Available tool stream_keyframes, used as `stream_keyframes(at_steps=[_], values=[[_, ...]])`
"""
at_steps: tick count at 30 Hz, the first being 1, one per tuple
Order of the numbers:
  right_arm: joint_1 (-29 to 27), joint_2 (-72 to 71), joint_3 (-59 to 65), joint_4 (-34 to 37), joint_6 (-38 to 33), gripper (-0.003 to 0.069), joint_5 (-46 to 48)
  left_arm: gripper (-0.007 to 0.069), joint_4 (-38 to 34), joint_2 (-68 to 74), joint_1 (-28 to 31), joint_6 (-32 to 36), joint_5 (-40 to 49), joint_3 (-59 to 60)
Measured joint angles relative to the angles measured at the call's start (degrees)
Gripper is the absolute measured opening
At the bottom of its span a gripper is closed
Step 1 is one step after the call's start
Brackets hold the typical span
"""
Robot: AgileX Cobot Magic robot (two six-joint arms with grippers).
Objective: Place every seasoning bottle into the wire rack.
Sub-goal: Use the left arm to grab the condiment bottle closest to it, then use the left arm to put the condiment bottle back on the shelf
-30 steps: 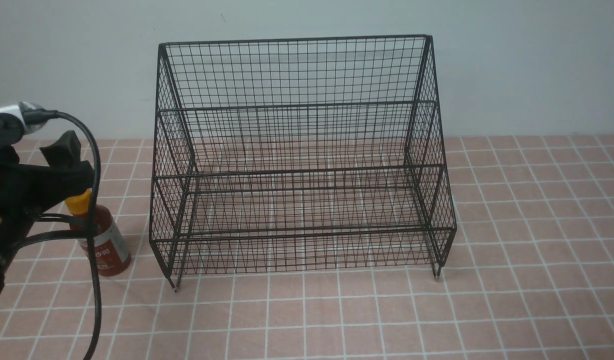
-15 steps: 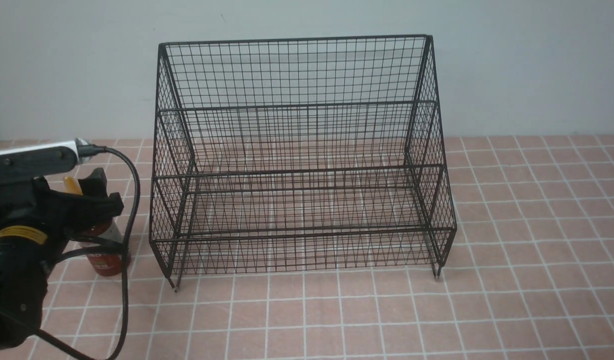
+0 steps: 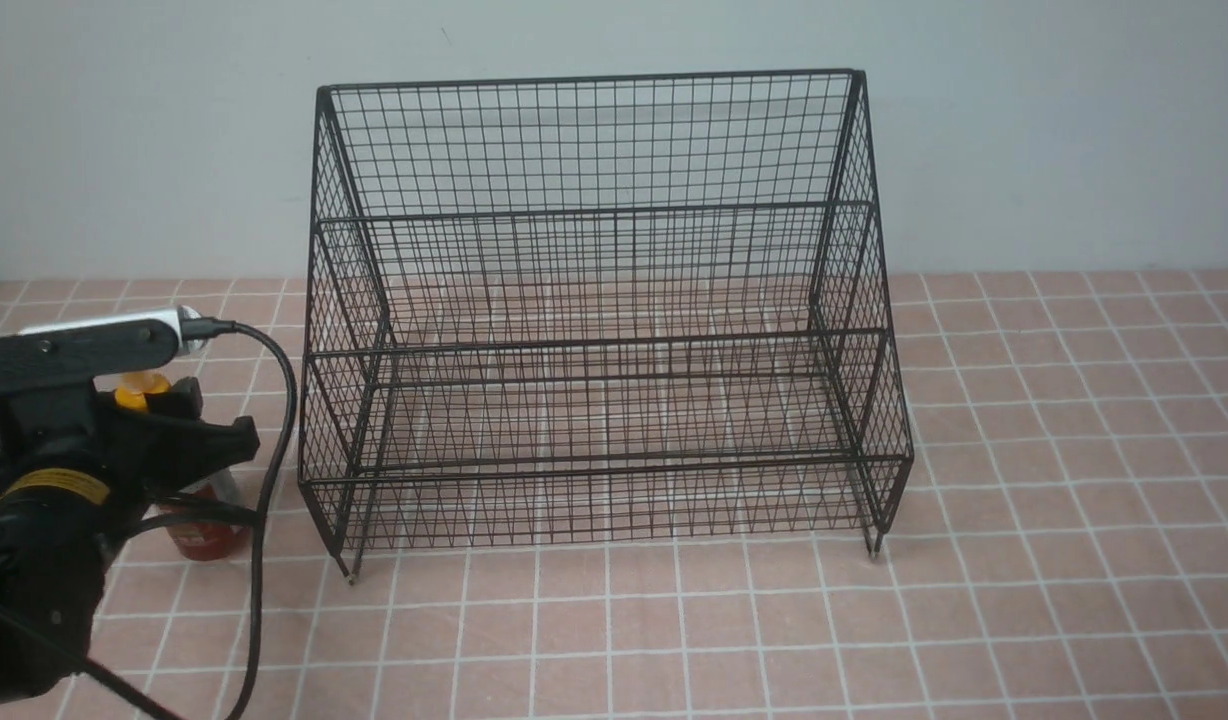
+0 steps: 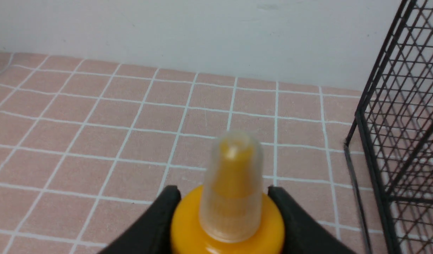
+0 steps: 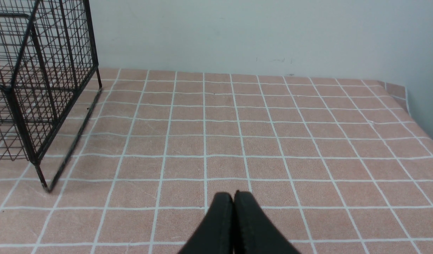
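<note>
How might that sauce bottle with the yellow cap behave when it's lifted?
The bottle looks mostly full of red sauce, so probably fairly heavy for its size. Its round body could roll if dropped, and the smooth cap might slip.

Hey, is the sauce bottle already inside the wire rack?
No, the bottle stands on the tiled surface beside the rack.

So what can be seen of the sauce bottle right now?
The sauce bottle is clear-looking plastic with red contents and a pale label, mostly hidden in the front view behind the left gripper. Its yellow cap carries a cone-shaped tip under a translucent cover. It stands about upright on the tiled surface, left of the wire rack and outside it. The gripper's fingers are at both sides of the cap and grip it.
</note>
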Motion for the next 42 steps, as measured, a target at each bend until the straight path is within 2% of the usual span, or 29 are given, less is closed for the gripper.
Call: stream_keyframes(at_steps=[5,10,16,19,22,26,32,42], values=[[0.00,0.00,0.00,0.00,0.00,-0.0015,0.00,0.0273,0.00,-12.15,0.00,2.65,3.82,0.04],[0.00,0.00,0.00,0.00,0.00,-0.0015,0.00,0.0273,0.00,-26.65,0.00,2.65,12.31,0.04],[0.00,0.00,0.00,0.00,0.00,-0.0015,0.00,0.0273,1.88,-36.19,-0.42,1.24,21.87,-0.97],[0.00,0.00,0.00,0.00,0.00,-0.0015,0.00,0.0273,2.63,-38.07,-1.98,-0.51,26.11,-3.31],[0.00,0.00,0.00,0.00,0.00,-0.0015,0.00,0.0273,3.09,-38.50,-6.88,-2.69,30.09,-7.56],[0.00,0.00,0.00,0.00,0.00,-0.0015,0.00,0.0273,3.26,-35.12,-15.14,-2.95,29.21,-9.30],[0.00,0.00,0.00,0.00,0.00,-0.0015,0.00,0.0273,3.26,-25.48,-22.23,-2.08,22.60,-9.30],[0.00,0.00,0.00,0.00,0.00,-0.0015,0.00,0.0273,3.09,-14.26,-22.63,-1.94,12.69,-9.30]])
